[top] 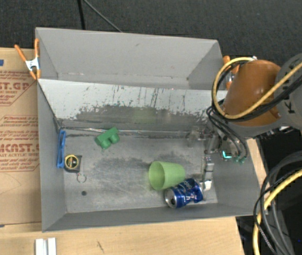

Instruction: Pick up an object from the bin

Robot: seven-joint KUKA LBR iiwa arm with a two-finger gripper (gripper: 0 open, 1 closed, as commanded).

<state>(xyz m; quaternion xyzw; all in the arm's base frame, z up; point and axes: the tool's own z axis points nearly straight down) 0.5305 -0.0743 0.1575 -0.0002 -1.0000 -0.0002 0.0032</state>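
My gripper (208, 180) hangs low at the bin's right side, its tip just right of a crushed blue drink can (184, 193) that lies near the front wall. A light green plastic cup (165, 175) lies on its side to the can's upper left, touching it, with its mouth away from the gripper. Whether the gripper touches the can I cannot make out.
A small green block (107, 138) lies left of centre towards the back. A black and yellow tape measure (72, 162) and a blue strip-shaped tool (61, 149) lie along the left wall. The arm with its orange cover and cables stands over the right rim.
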